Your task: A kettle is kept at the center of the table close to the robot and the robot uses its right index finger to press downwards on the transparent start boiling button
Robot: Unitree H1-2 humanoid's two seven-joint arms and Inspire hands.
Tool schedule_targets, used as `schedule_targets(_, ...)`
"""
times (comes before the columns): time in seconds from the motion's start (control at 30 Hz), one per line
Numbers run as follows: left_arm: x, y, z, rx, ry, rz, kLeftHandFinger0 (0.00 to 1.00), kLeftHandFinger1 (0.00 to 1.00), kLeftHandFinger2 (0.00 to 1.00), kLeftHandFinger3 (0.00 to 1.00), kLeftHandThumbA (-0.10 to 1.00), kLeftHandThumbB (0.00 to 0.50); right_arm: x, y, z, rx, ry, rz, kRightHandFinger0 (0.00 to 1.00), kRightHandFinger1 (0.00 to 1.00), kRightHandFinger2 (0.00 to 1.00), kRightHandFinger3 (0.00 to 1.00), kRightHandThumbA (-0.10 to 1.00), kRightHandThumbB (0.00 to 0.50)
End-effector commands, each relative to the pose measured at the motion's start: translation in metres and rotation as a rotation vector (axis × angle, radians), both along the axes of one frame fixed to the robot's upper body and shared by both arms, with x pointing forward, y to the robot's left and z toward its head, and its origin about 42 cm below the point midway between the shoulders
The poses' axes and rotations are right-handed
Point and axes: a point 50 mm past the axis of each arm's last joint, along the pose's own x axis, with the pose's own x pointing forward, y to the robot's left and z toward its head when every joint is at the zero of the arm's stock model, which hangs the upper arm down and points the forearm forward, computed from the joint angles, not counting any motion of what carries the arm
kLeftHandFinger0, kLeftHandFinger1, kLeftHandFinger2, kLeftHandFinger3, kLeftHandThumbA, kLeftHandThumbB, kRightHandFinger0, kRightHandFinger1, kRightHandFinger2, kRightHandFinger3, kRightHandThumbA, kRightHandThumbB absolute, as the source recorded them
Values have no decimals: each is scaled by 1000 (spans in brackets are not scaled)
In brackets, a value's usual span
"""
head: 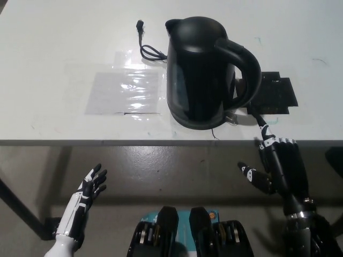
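1. The press is not yet made. The black right hand (278, 163) is at the near edge of the table (48, 48), one finger stretched forward so its tip reaches over that edge, the others curled in, the thumb out to the side — it holds nothing.

2. The kettle (201, 72) stands on the table near the middle of the near edge, spout towards the left, handle (244, 67) arching to the robot's right. Its start button (231, 118) seems to be the small pale tab at the foot of the handle, low on the body; it is too small to make out clearly.

3. The pointing finger's tip is near the tab but apart from it, off to the right. By my judgement the hand has yet to come leftward over the tab and then push down.

4. The white left hand (90, 187) rests below the near edge at the lower left, fingers spread, empty.

5. A clear plastic sheet (126, 91) lies flat left of the kettle; a black cord (146, 45) curls behind it towards the far edge; a flat black pad (273, 96) lies right of the handle.

6. The handle overhangs the tab — the finger must pass beneath or beside it, and a sideways knock could shift the kettle.
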Motion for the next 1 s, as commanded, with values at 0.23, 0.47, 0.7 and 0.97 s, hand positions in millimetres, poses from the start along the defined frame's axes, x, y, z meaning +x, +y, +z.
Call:
schedule_targets(0.23,6,-1,15,3,-65,-22,1000,1000,1000,1000,1000,220,25,0,3,-55,9,-5,0,0,0,1000,925,183)
schedule_targets(0.47,7,-1,16,4,-67,-21,1000,1000,1000,1000,1000,216,34,4,5,-75,22,-1,0,0,0,1000,916,174)
schedule_targets(0.7,7,-1,15,2,-74,-21,1000,1000,1000,1000,1000,218,42,6,8,-88,34,-8,0,0,3,1000,950,176)
schedule_targets(0.97,8,-2,17,-1,-73,-24,1000,1000,1000,1000,1000,227,50,8,9,-115,47,-14,0,0,3,1000,945,167)
